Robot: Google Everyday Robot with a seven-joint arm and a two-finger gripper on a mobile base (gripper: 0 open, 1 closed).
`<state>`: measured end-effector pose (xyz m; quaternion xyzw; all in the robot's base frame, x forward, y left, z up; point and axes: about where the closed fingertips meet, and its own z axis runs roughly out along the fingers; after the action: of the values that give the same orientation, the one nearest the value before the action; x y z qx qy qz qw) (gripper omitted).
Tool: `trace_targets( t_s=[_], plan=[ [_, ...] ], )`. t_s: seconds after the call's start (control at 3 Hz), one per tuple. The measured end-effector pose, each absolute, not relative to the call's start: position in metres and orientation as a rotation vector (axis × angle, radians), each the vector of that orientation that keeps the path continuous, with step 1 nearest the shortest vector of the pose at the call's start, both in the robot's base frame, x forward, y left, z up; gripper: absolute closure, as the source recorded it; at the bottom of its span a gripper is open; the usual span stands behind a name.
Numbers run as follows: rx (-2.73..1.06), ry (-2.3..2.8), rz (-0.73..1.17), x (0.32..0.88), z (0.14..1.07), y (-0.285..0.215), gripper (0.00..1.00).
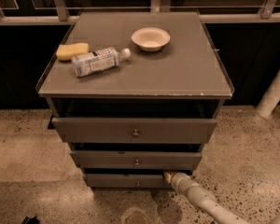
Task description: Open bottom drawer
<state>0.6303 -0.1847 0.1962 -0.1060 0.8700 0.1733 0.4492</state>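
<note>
Reaching in low from the lower right, the gripper (169, 175) sits at the right end of the bottom drawer (121, 181), at its upper corner and apparently touching the front or just beside it. It is closed, but whether it has hold of anything, I cannot tell. Behind it the pale arm (200, 200) slants away across the speckled floor (252, 148).

That drawer is the lowest of three grey fronts, under the middle drawer (107, 160) and the top drawer (98, 129), and its small knob (138, 183) is well to the left of the gripper, untouched. Its front looks set back under the one above, so I judge it not yet pulled out: the approach seems done, while the hooking or gripping and the whole pull remain.

On the tabletop (186, 73) lie a yellow sponge (72, 50), a plastic bottle (99, 62) on its side just beside it, and a white bowl (150, 38).
</note>
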Motion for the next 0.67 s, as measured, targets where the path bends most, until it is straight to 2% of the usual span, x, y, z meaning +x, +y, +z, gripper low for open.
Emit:
trace_targets(
  t_s=[0.67],
  plan=[
    [-0.232,2.175,0.437,0.6443,0.2130,-0.1727,1.00]
  ],
)
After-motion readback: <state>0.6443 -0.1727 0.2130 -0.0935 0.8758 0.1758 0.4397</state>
